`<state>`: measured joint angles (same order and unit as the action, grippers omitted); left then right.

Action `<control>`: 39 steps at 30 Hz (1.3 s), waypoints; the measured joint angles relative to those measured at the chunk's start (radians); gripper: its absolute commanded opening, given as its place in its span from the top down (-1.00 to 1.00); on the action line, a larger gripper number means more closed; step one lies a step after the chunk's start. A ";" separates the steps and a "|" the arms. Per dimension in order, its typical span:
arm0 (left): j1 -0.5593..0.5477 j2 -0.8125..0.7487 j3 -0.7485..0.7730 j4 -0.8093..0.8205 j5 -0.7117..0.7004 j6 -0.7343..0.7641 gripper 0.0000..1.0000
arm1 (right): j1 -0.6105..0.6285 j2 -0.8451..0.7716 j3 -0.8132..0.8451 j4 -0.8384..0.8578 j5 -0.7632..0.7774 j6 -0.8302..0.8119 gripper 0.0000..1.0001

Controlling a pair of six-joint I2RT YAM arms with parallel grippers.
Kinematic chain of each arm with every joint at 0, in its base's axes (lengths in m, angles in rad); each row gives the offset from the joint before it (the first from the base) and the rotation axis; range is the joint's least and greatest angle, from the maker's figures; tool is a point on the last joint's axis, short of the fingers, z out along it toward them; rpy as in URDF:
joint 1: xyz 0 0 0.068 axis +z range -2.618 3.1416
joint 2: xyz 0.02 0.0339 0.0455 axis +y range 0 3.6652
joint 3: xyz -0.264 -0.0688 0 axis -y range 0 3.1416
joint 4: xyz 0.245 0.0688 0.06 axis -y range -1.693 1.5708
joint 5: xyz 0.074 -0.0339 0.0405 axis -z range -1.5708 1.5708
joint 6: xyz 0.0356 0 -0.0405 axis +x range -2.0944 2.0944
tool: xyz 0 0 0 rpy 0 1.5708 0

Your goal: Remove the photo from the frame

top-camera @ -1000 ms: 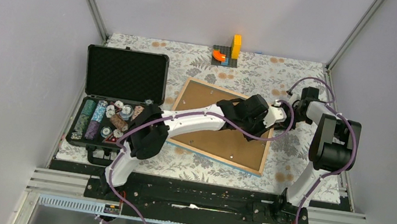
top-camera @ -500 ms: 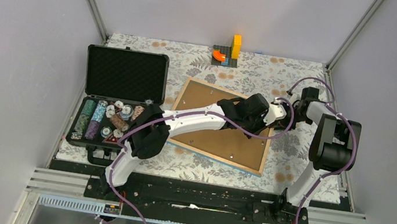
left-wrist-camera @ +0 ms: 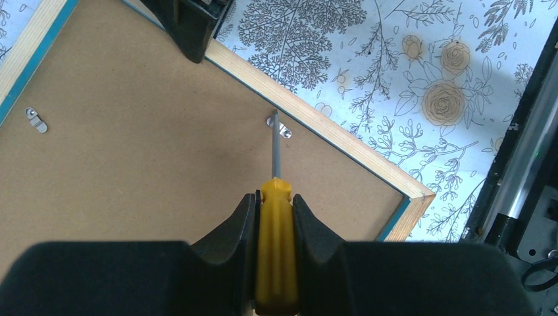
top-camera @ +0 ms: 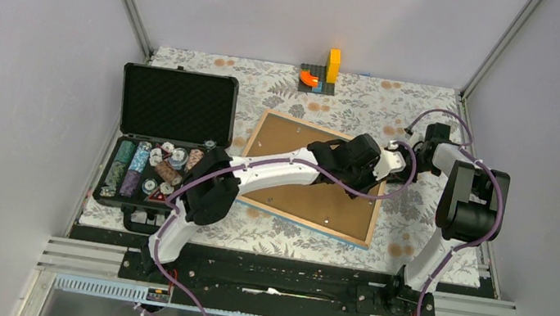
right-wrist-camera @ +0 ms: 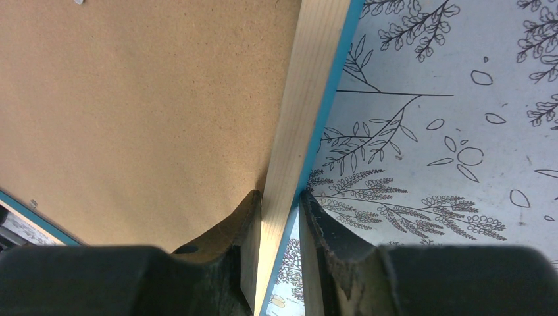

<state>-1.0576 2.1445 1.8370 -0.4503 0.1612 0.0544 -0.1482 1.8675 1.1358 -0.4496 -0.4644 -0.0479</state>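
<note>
Brown fibreboard marks the back of the one frame [top-camera: 320, 201], which lies face down near the middle of the floral counter [top-camera: 416, 227], its pale wooden rim and thin blue edge showing all round. The photo is hidden beneath this backing and cannot be seen in any view.

Two arms meet at the frame's far right corner. The left gripper [left-wrist-camera: 275, 197] has its jaws clamped on the yellow handle of one screwdriver [left-wrist-camera: 276, 224]. The grey shaft points away from the camera, and its tip touches a small metal clip [left-wrist-camera: 279, 126] set just inside the rim. A second clip [left-wrist-camera: 33, 119] of the same kind sits well apart, near the far long side, so the left wrist view shows two in all. The right gripper [right-wrist-camera: 279, 197] has its jaws closed on the wooden rim, one finger on the fibreboard side and one on the blue outer side.

To the left of the frame, one black case [top-camera: 177, 102] stands open. Its foam-lined lid is raised toward the far side and its tray is filled with small multicoloured items too small to count.

At the far edge of the counter, one grey base plate [top-camera: 324, 87] carries one upright yellow block [top-camera: 333, 65] and one curved orange piece [top-camera: 308, 79].
</note>
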 measured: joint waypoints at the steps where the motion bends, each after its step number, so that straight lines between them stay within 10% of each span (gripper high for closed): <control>1: -0.002 0.000 0.000 -0.001 0.000 0.000 1.00 | 0.000 0.000 0.000 0.000 0.000 0.000 0.69; 39: -0.008 -0.066 -0.079 -0.027 -0.060 0.078 1.00 | -0.001 0.000 0.000 0.000 -0.001 -0.004 0.66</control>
<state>-1.0653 2.0789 1.7584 -0.4774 0.1009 0.1322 -0.1490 1.8675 1.1355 -0.4496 -0.4652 -0.0521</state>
